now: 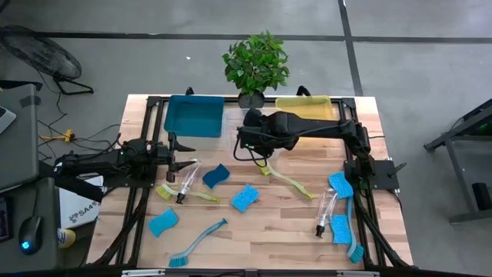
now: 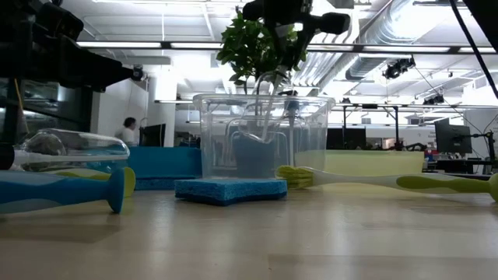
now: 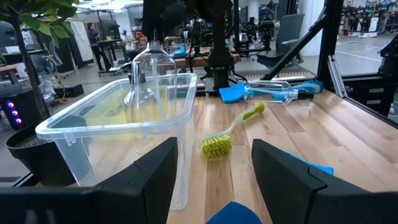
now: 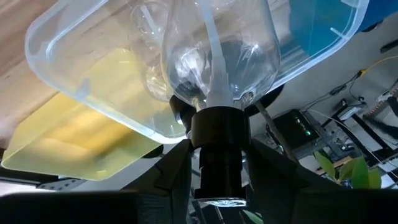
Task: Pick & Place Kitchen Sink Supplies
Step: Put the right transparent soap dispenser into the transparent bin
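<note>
The right gripper (image 4: pixel 219 163) is clamping the black pump top of a clear plastic bottle (image 4: pixel 217 46), holding the bottle over the clear bin (image 3: pixel 118 124) at the far middle of the table (image 1: pixel 261 231). The bottle is smooth, rounded and transparent, with a thin tube running inside it. The bin is thin translucent plastic with a rolled rim; a second clear bottle (image 3: pixel 148 74) is standing inside it. A teal bin (image 1: pixel 192 115) is sitting to its left and a yellow bin (image 1: pixel 306 106) to its right, with a potted green plant (image 1: pixel 256 63) behind.

The left gripper (image 1: pixel 178 154) is waiting at the left of the table, fingers (image 3: pixel 149 180) standing apart and holding nothing.

Wavy-edged blue sponges (image 1: pixel 244 198), yellow-green dish brushes (image 1: pixel 286 181) with bristled heads, a blue dish brush (image 1: pixel 196 242) and further bottles (image 1: pixel 326 211) are lying across the wood-grain tabletop. No lettering is legible on these items.
</note>
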